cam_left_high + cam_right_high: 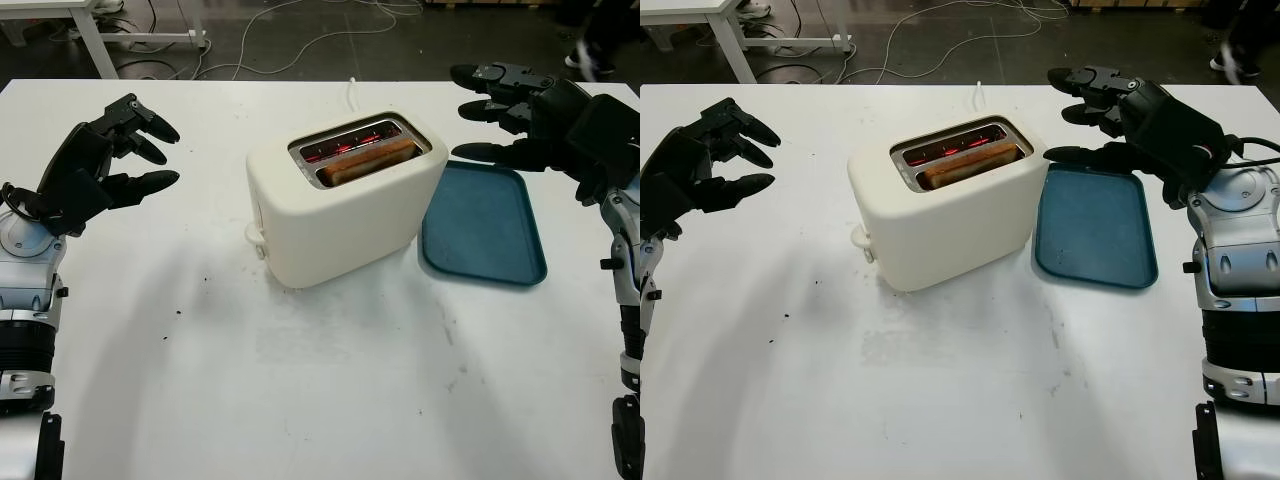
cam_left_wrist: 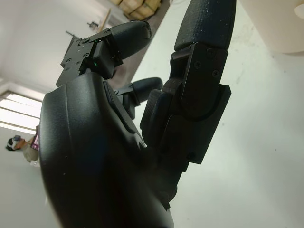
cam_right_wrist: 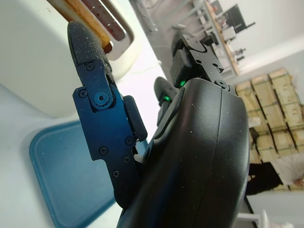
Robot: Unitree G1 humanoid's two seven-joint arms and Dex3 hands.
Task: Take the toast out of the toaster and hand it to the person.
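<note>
1 slice of toast (image 1: pixel 368 161) sits in the cream toaster (image 1: pixel 340 215), untouched. The left hand (image 1: pixel 105 165) and right hand (image 1: pixel 525 110) hover on either side, fingers spread, holding nothing; lifting and handing over remain.

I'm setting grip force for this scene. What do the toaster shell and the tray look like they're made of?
Toaster: probably cream plastic with a smooth matte finish, given its rounded moulded corners and soft, even shading; painted metal can't be ruled out. Tray: likely moulded plastic, dull teal, with a raised rounded rim and no glare. Both hands, left and right, are open and touching neither.
</note>
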